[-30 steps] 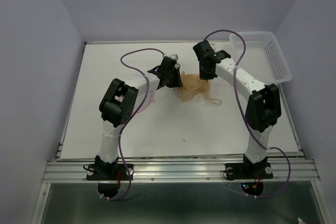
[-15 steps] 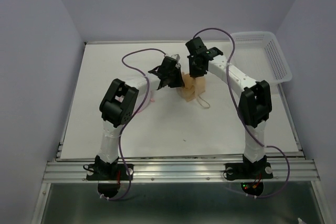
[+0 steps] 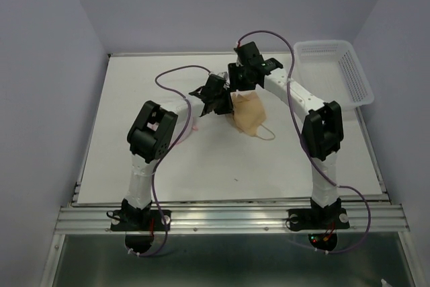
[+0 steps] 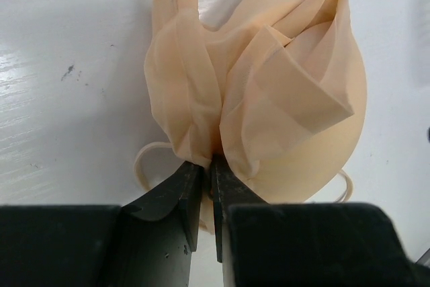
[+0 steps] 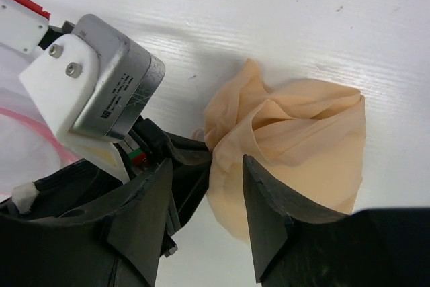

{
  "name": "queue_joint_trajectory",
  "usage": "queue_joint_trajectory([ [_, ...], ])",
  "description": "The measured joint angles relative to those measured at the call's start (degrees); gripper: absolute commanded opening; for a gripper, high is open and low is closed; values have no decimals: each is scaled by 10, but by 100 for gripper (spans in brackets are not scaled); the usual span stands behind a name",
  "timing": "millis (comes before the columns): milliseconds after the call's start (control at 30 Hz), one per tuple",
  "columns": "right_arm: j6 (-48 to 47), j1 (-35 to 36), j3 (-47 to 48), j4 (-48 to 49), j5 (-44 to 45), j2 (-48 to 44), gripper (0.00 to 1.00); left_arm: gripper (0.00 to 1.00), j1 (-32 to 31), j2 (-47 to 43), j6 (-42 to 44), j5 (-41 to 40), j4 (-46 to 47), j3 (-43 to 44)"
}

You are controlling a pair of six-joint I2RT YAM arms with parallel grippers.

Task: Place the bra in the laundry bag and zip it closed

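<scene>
peach bra [image 4: 269, 99] between the left fingers [image 4: 171, 198]

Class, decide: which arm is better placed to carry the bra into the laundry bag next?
Left. The left pincer is shut on the bra, pinching its bunched fabric, and the laundry bag lies by that arm. The right pincer stands open at the bra, gripping nothing.

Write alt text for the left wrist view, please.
The left gripper is shut on a fold of the bunched peach bra, which rests on the white table. A thin strap loops out beside its fingers.
</scene>
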Motion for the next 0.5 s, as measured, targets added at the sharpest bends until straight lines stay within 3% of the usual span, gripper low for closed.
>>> queue_joint_trajectory([
  [67, -13, 0, -2, 8, 7, -6, 60, 21, 3, 0, -2, 4, 3, 0],
  [267, -80, 2, -64, 30, 68, -68, 57, 21, 7, 0, -1, 14, 12, -4],
  [500, -258, 1, -159, 68, 67, -111, 58, 21, 10, 0, 14, 28, 11, -5],
])
